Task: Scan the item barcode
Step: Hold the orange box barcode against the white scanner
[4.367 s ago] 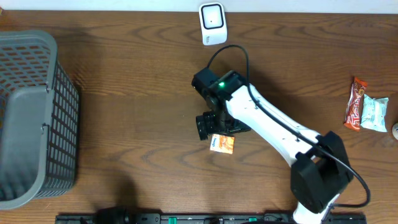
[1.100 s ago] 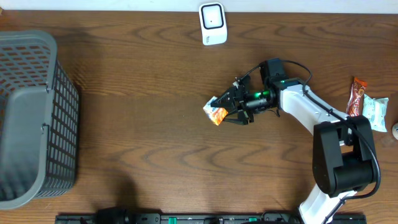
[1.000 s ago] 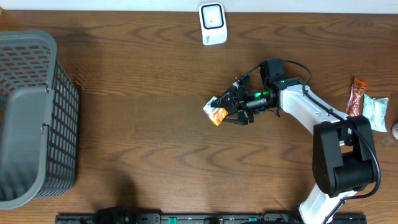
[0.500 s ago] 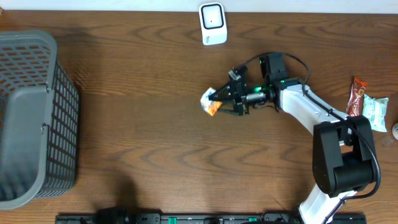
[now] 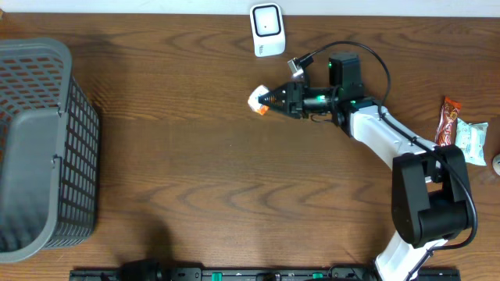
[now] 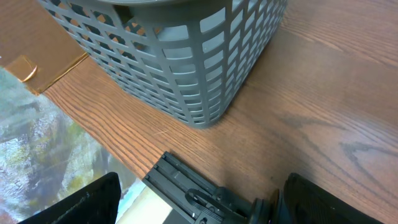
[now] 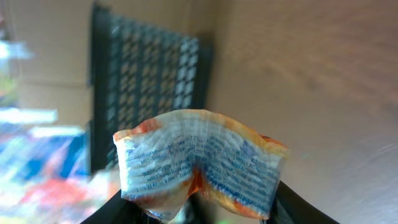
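Grey basket (image 5: 78,156), red snack bar (image 5: 447,129), pale packet (image 5: 471,142)

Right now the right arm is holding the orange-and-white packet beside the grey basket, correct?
Not beside the grey basket, which stands far off to the side. The overhead view shows the right gripper holding the orange-and-white packet near the white scanner.

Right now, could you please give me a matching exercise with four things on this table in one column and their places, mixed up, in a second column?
Things:
1. orange and white crinkled packet
2. white rectangular scanner
3. grey plastic lattice basket
4. reddish-brown wrapped bar

Places:
A. at the table's left end
B. at the far edge, near the middle
C. near the table's right edge
D. held in the right end effector

Pairs: 1-D, 2-B, 3-A, 4-C
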{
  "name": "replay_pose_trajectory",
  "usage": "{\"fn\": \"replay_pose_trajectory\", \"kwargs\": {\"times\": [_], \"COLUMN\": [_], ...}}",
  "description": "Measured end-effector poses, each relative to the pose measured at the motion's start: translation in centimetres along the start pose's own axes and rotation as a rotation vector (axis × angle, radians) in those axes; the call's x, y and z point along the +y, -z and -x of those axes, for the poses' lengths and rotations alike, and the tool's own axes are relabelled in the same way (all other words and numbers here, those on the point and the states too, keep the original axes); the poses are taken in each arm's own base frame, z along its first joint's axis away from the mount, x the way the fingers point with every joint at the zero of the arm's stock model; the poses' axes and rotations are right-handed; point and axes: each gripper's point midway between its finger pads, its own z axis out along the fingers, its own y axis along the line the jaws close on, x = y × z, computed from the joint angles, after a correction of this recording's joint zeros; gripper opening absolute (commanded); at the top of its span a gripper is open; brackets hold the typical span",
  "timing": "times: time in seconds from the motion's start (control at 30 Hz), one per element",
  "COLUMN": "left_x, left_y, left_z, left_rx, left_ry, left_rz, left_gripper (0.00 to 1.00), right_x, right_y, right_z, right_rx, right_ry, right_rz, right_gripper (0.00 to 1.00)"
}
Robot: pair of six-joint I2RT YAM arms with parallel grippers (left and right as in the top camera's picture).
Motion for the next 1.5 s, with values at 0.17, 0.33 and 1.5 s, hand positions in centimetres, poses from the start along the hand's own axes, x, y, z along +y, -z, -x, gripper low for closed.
{"fn": "replay_pose_trajectory", "kwargs": {"times": [0.17,0.33,1.5], "left_x": [0.0,0.0,0.0], "left_y": [0.0,0.0,0.0], "left_z": [0.0,0.0,0.0], "left_rx": [0.000,0.000,0.000], "left_ry": [0.000,0.000,0.000], "left_rz": [0.000,0.000,0.000], "left_gripper": [0.84,0.84,0.84], "right_x": [-1.3,-1.1,-10.7], "right_y": [-0.5,0.5,-4.9], "right_z": [3.2,7.8,25.8], "right_rx": [-0.135,-0.305,-0.687], "right_ry": [0.047,0.172,0.653], "right_rz": [-0.193,-0.401,-0.998], "right_gripper": [0.46,0.45,0.42]}}
